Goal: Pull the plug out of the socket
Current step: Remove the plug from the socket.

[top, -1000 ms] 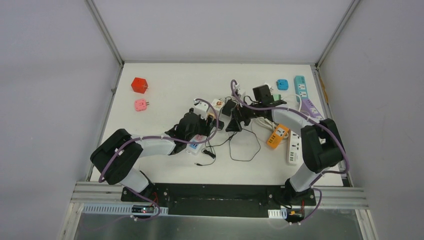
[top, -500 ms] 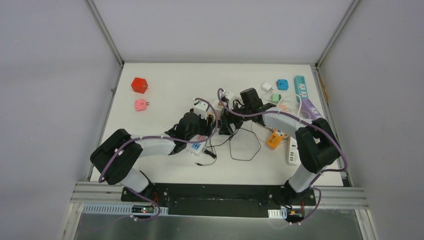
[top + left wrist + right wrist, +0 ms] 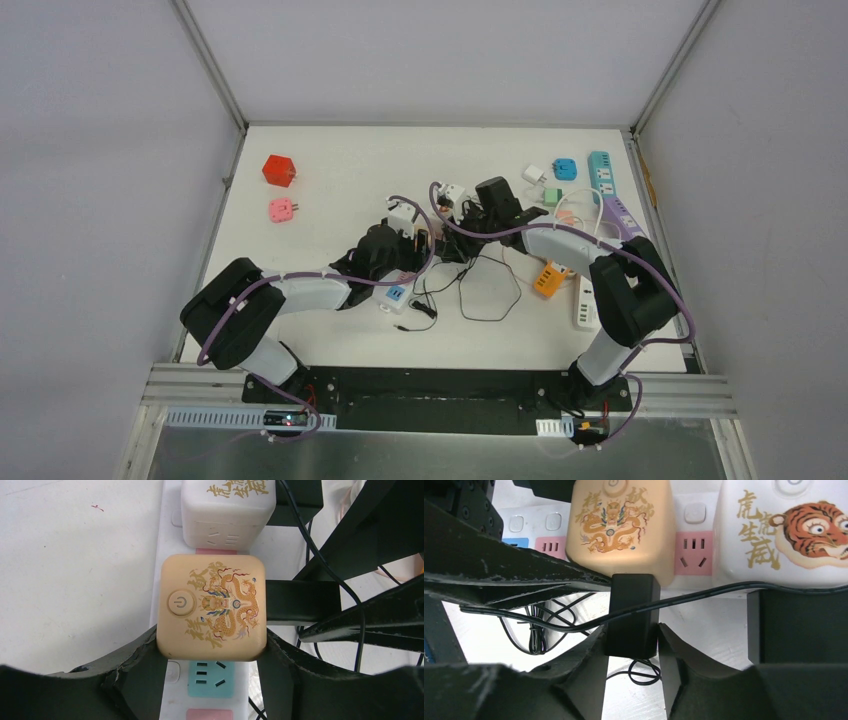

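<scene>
A beige dragon-printed cube socket [image 3: 212,607] sits plugged into a white power strip [image 3: 210,685]. My left gripper [image 3: 212,655] is shut on the cube's near end, one finger on each side. A black plug [image 3: 631,615] sticks out of the cube's side [image 3: 619,525], with a thin black cable across it. My right gripper [image 3: 631,640] is closing on this plug, one finger at each of its flanks. In the top view the two grippers meet mid-table, left [image 3: 400,262] and right [image 3: 450,235].
A white tiger-printed cube [image 3: 784,530] with a second black plug [image 3: 794,625] stands beside the dragon cube. Loose black cable [image 3: 480,295] loops in front. Red [image 3: 278,170] and pink [image 3: 281,210] cubes lie far left. An orange socket [image 3: 553,272] and several strips [image 3: 587,300] lie right.
My right arm has moved a little left at the dragon cube and its jaws are closing on the black plug. The left gripper has kept its hold and not moved.
</scene>
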Motion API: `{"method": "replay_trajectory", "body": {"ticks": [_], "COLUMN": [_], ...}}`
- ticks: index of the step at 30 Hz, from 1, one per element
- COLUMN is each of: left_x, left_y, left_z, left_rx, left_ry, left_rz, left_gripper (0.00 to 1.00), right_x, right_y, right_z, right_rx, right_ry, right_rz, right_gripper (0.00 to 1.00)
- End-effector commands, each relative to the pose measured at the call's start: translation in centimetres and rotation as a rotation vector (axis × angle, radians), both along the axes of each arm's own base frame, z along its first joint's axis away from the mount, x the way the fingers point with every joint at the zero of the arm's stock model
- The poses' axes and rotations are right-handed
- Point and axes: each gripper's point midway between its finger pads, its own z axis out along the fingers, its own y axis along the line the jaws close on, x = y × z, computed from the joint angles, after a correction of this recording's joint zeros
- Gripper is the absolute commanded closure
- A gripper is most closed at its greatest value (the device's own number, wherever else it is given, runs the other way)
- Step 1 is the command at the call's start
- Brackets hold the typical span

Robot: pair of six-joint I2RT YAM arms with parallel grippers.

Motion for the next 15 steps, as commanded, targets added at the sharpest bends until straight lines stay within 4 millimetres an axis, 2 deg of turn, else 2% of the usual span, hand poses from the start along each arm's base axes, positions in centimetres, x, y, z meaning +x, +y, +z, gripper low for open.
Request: {"method": "replay_trajectory", "body": {"ticks": [1, 4, 7, 12, 15], "left_x": [-2.3, -2.4, -2.6, -2.7, -2.9], "left_y": [-0.7, -0.8, -0.6, 0.2, 0.6], "left_z": [-1.4, -1.4, -1.3, -0.9, -0.7], "left_rx": [-0.056, -0.062, -0.064, -0.057, -0.052], "left_ry": [0.118, 0.121, 0.123, 0.122, 0.124], "left_rz": [-0.051, -0.052, -0.052, -0.017, -0.015], "left_gripper": [1.0, 0.95, 0.84, 0.61, 0.53], "right_x": [1.4, 1.5, 1.6, 1.8, 1.9], "right_y": [0.9, 0.8, 0.7, 0.6, 0.4], "right_z": [2.7, 2.6, 2.6, 2.4, 2.1], "right_rx": [0.045, 0.04, 0.033, 0.018, 0.008], "right_ry": [-0.091, -0.093, -0.096, -0.102, -0.098], "right_rz": [0.012, 0.011, 0.006, -0.006, -0.01], "right_gripper": [0.66, 0.82, 0.91, 0.97, 0.99]}}
